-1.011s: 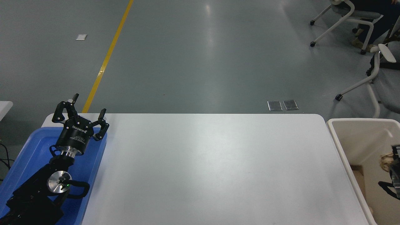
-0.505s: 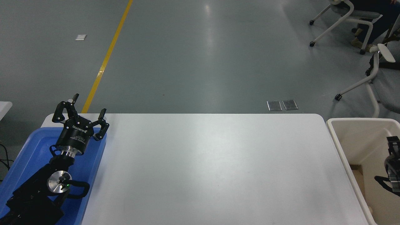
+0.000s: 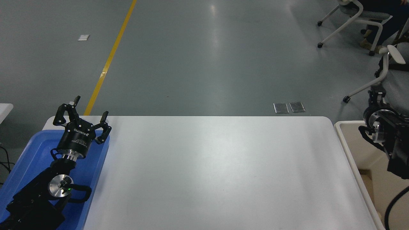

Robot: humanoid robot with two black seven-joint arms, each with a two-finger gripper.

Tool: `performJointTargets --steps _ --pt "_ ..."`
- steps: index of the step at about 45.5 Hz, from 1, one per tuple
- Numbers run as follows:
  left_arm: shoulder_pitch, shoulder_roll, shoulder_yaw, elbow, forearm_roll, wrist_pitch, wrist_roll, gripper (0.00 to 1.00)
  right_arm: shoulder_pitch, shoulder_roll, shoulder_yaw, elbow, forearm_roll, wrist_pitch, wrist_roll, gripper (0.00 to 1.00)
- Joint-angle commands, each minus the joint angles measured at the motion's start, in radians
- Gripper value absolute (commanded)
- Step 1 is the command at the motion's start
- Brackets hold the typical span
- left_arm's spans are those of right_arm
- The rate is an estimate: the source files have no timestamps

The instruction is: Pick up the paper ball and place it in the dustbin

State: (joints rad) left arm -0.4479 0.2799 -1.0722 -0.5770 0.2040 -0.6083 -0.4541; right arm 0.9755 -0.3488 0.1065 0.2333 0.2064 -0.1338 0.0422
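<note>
The paper ball is not in view. The cream-white dustbin stands off the table's right end, its left rim and inner wall showing. My right arm reaches in from the right edge, raised above the dustbin's far part. Its black gripper end points away up the picture, and its state is unclear. My left gripper is parked at the lower left, open and holding nothing, above the far edge of a blue tray.
The shallow blue tray lies under the left arm at the white table's left end. White wheeled chairs and a seated person's legs are on the floor at the top right, beyond the dustbin.
One second ago the right gripper held the paper ball low inside the dustbin. Half a second ago the ball was gone from it. Since then the right arm has risen and moved left.
</note>
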Motion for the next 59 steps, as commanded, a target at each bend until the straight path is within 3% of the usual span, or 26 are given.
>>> performJointTargets --steps 1,11,17,26,39,48,59 --pt "0.000 -0.001 0.000 0.000 0.000 0.001 0.000 0.98 0.000 0.005 0.188 0.129 -0.009 0.000 0.203 1.00" --pt "0.000 0.001 0.000 0.000 0.000 0.001 0.000 0.98 -0.096 0.008 0.370 0.199 -0.009 0.007 0.436 1.00" --pt "0.000 -0.001 0.000 0.000 0.000 0.001 0.000 0.98 -0.144 0.005 0.429 0.257 -0.019 0.008 0.492 1.00" --pt "0.000 -0.001 0.000 0.000 0.000 0.001 0.000 0.99 -0.204 0.008 0.502 0.310 -0.116 0.008 0.493 1.00" --pt "0.000 -0.001 0.001 -0.001 0.000 -0.001 0.000 0.98 -0.184 0.001 0.403 0.305 -0.136 0.007 0.492 1.00" --pt "0.000 -0.001 0.001 -0.001 0.000 -0.001 0.002 0.98 -0.003 -0.081 -0.141 0.314 -0.082 -0.004 0.473 1.00" --pt "0.000 -0.001 0.001 -0.001 0.000 -0.001 0.002 0.98 0.388 -0.139 -0.928 0.529 0.189 0.013 0.469 1.00"
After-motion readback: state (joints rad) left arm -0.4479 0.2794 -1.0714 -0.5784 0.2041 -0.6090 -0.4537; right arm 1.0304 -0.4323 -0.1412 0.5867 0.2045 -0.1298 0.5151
